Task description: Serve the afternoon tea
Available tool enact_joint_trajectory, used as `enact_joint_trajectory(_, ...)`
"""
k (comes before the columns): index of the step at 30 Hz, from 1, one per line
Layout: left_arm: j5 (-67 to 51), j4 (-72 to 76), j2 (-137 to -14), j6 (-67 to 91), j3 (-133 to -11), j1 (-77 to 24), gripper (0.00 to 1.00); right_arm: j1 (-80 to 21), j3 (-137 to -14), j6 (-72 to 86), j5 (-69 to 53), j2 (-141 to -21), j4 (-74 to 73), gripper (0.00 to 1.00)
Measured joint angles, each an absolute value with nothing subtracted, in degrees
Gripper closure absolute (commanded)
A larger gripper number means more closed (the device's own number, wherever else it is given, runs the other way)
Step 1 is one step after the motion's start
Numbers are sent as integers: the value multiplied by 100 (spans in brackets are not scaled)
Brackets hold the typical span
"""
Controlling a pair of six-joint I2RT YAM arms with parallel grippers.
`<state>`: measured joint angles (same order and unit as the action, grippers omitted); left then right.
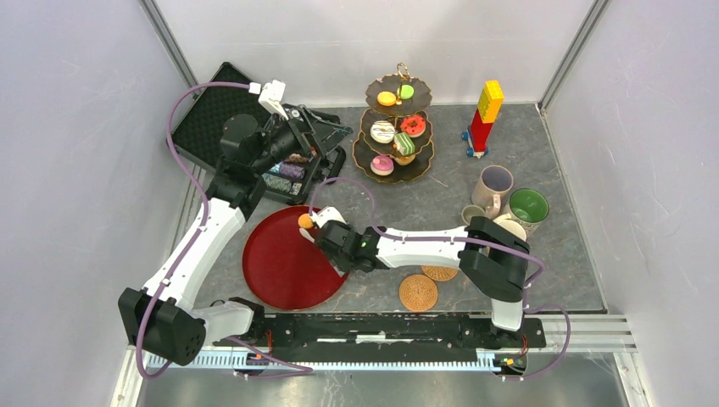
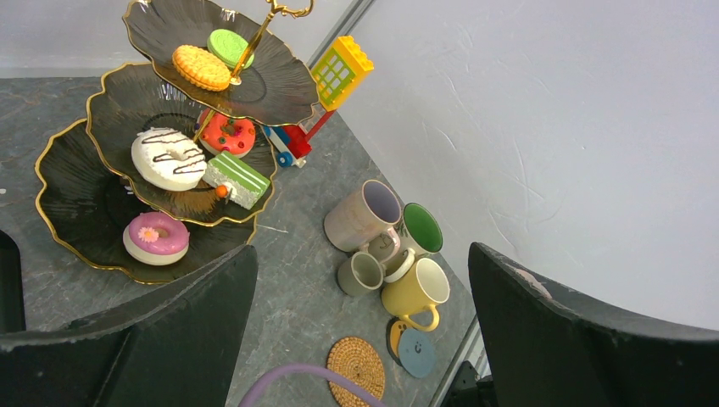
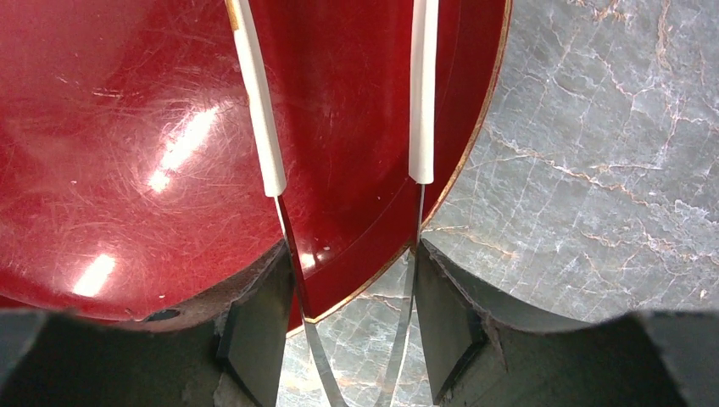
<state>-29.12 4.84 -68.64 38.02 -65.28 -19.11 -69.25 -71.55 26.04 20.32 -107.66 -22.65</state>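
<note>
Now the right gripper (image 3: 352, 280) clasps the metal tongs (image 3: 254, 102) over the red tray's (image 3: 127, 127) right rim, the left gripper (image 2: 365, 331) gapes empty, and the laden three-tier stand (image 1: 424, 161) sits far centre, with the mugs (image 1: 494, 186) to its right.

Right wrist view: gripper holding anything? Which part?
Yes. The right gripper pinches the metal tongs by their two bare metal arms, just behind the white sleeves, over the red tray.

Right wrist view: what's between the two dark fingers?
Thin metal tongs with white sleeves, over the round red tray; the right wrist view shows it.
</note>
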Motion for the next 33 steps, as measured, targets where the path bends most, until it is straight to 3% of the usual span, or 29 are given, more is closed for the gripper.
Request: enact_joint_trajectory(33,-2910,480,-6864,3800,-6528,-1911,0,-6632,-8318,2320,1653,-11424,-3089,44)
